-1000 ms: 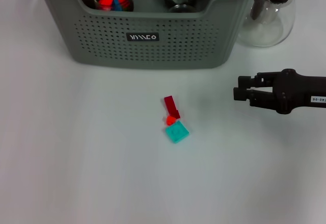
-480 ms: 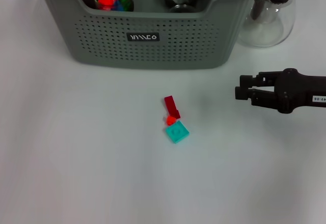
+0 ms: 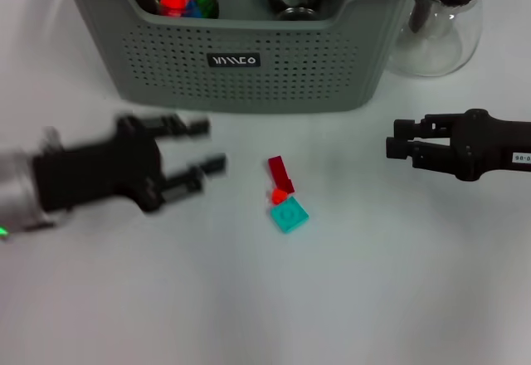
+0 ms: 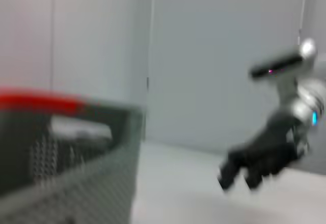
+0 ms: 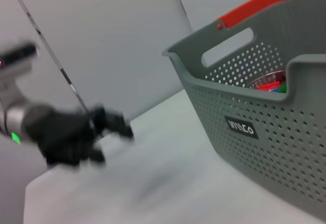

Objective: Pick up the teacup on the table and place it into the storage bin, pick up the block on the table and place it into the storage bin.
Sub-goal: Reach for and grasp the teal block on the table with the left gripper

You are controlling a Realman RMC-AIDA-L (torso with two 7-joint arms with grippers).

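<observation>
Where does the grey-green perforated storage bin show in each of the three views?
Head view: grey-green perforated storage bin along the top, centre.
Left wrist view: its blurred corner, lower left.
Right wrist view: fills the right side.
Shared landmark: the white table.

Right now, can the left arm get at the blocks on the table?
Probably yes. The left gripper is open, just left of the blocks, with only bare table between them. The storage bin stands behind, out of the way, and the right gripper is off to the other side.
</observation>
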